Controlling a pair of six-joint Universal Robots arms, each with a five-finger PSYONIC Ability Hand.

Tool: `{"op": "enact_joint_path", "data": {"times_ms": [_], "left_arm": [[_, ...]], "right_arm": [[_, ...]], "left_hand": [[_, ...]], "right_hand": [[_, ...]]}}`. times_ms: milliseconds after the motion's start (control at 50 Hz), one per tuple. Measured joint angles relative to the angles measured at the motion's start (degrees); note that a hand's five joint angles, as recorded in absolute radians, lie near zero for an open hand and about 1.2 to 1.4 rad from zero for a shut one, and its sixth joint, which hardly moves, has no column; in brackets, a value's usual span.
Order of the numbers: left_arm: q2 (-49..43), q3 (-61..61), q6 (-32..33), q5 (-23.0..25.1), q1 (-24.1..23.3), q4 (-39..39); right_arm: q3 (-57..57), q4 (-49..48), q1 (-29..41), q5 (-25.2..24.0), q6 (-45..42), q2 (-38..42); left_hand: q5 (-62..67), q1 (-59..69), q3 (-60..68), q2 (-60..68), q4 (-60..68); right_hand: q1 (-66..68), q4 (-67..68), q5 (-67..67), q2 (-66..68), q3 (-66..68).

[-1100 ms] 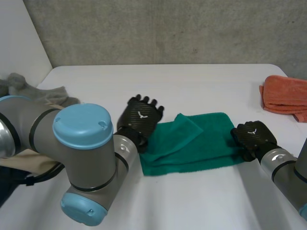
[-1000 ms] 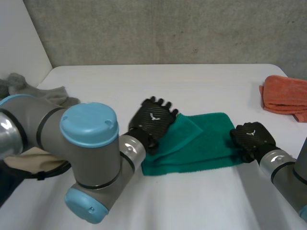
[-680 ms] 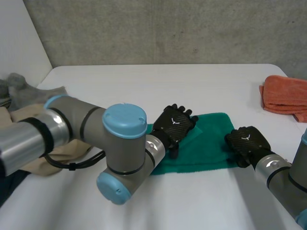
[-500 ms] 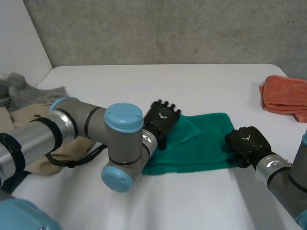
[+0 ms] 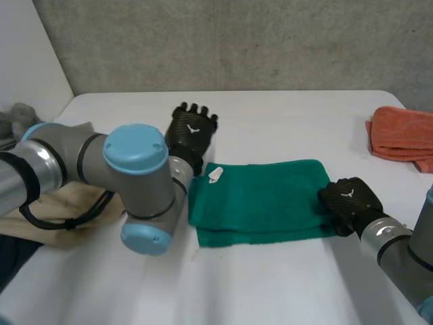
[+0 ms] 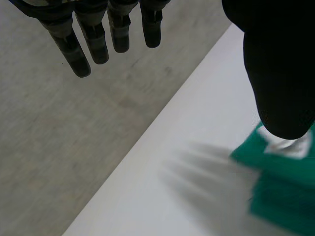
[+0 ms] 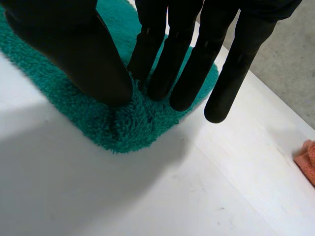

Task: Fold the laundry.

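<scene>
White bench (image 5: 270, 115) against a grey concrete wall (image 5: 237, 40). Folded green terry towel (image 5: 264, 200) lies flat mid-bench as a rough rectangle, with the layers stepped along its near edge and a small white tag (image 5: 215, 175) at its far-left corner. Left robot hand (image 5: 192, 132) is off the cloth, over bare bench just beyond that tagged corner. Its fingers are straight and spread and it holds nothing. Left wrist view agrees: fingers (image 6: 93, 44) extended with the wall behind them, thumb of that robot hand (image 6: 278, 73) just above the tag (image 6: 288, 147) and the towel corner (image 6: 280, 191), no contact that I can confirm. Right robot hand (image 5: 348, 198) sits on the towel's right edge near its near-right corner. In the right wrist view this robot hand (image 7: 64, 44) has its thumb and straight fingers (image 7: 152, 64) pressed into the pile, with a ridge of towel (image 7: 128, 128) bunched between them, so it is pinching the cloth at that corner. Folded orange terry towel (image 5: 404, 139) sits at the bench's far right, well apart from the green one, and its edge shows in the right wrist view (image 7: 307, 160). Heap of beige and grey clothes (image 5: 51, 210) lies at the left side, partly behind the left arm.
</scene>
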Motion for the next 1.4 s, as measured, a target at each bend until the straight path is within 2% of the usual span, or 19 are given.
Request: {"op": "enact_joint_path", "data": {"times_ms": [220, 400, 460, 540, 660, 720, 780, 820, 840, 900, 940, 960, 1100, 1180, 1260, 1400], "left_arm": [[11.84, -11.46, -1.7, -1.64, -1.86, 0.51], [24.38, -20.95, -5.67, -0.3, 1.95, 0.48], [26.69, -22.75, -6.61, 0.38, 3.15, 0.48], [30.88, -26.52, -8.89, 1.96, 5.57, 0.45], [32.62, -29.27, -11.31, 2.26, 6.34, 0.4], [32.67, -30.15, -12.44, 1.92, 6.01, 0.35], [32.06, -30.99, -13.9, 1.27, 4.92, 0.18], [31.57, -31.1, -14.35, 0.97, 4.31, 0.11], [31.19, -31.06, -14.58, 0.77, 3.88, 0.08], [30.36, -30.55, -14.83, 0.42, 2.98, 0.05], [29.76, -29.74, -14.92, 0.28, 2.37, 0.01], [29.62, -29.49, -14.94, 0.26, 2.21, -0.01], [27.12, -23.94, -15.94, 0.6, -1.16, -1.23], [24.7, -19.95, -17.69, 1.56, -3.75, -2.69], [20.73, -15.19, -19.99, 2.7, -6.29, -5.98], [9.26, -3.81, -24.67, 3.54, -8.9, -17.81]], "right_arm": [[-1.26, 1.31, -1.96, 1.86, -1.3, -0.34], [-2.92, 2.36, -3.54, 8.44, -5.86, -2.0], [-3.64, 1.61, -2.34, 9.06, -7.09, -3.04], [-4.78, -2.45, 5.48, 8.4, -8.36, -5.4], [-3.03, -9.9, 18.72, 4.47, -8.13, -6.46], [-1.77, -12.37, 23.55, 2.43, -8.13, -5.26], [-1.27, -13.53, 29.25, 0.85, -9.15, -0.53], [-1.78, -12.47, 30.31, 1.29, -9.63, 1.34], [-2.26, -11.48, 30.57, 1.82, -9.58, 2.25], [-3.4, -9.36, 29.82, 2.79, -7.67, 2.4], [-4.02, -8.26, 28.29, 2.86, -4.14, 0.67], [-4.12, -8.08, 27.93, 2.8, -3.24, 0.19], [-5.72, -4.58, 18.81, -1.3, 19.52, -9.83], [-7.84, -0.46, 14.37, -3.65, 27.0, -9.81], [-12.33, 6.18, 11.31, -5.33, 28.35, -5.72], [-25.43, 23.08, 8.02, -9.41, 22.81, 6.89]], "left_hand": [[0.0, 0.0, 0.0, 0.0, 0.0], [0.0, 0.0, 0.0, 0.0, 0.0], [0.03, 0.0, 0.0, 0.0, 0.0], [0.0, 0.0, 0.0, 0.0, 0.0], [0.0, 0.0, 0.0, 0.0, 0.0], [0.0, 0.0, 0.0, 0.0, 0.0], [0.0, 0.0, 0.0, 0.0, 0.0], [0.0, 0.0, 0.0, 0.0, 0.0], [0.0, 0.0, 0.0, 0.0, 0.0], [0.0, 0.0, 0.0, 0.0, 0.0], [0.0, 0.0, 0.0, 0.0, 0.0], [0.0, 0.0, 0.0, 0.0, 0.0], [0.0, 0.0, 0.0, 0.0, 0.0], [-0.02, 0.0, 0.0, 0.0, 0.0], [0.0, 0.0, 0.0, 0.0, 0.0], [-0.02, 0.0, 0.0, 0.0, 0.0]], "right_hand": [[0.0, 0.0, 0.0, 0.0, 0.0], [0.0, 0.01, 0.0, 0.0, 0.0], [0.0, 0.02, 0.0, 0.0, 0.0], [0.0, 0.03, 0.16, 0.06, 0.0], [0.0, 0.04, 0.54, 0.06, 0.0], [0.0, 0.04, 0.54, 0.06, 0.0], [-0.12, -0.02, 0.49, -0.13, -0.08], [-5.48, -7.78, -6.5, -8.38, -7.55], [-17.6, -20.06, -19.12, -21.06, -19.79], [-42.48, -45.98, -45.07, -45.96, -45.53], [-49.56, -53.79, -52.7, -52.87, -53.22], [-50.43, -54.96, -53.63, -53.96, -54.52], [-50.73, -56.74, -54.03, -55.32, -56.28], [-50.73, -56.74, -54.03, -55.32, -56.28], [-50.73, -56.74, -54.03, -55.32, -56.28], [-50.73, -56.74, -54.03, -55.32, -56.28]]}}
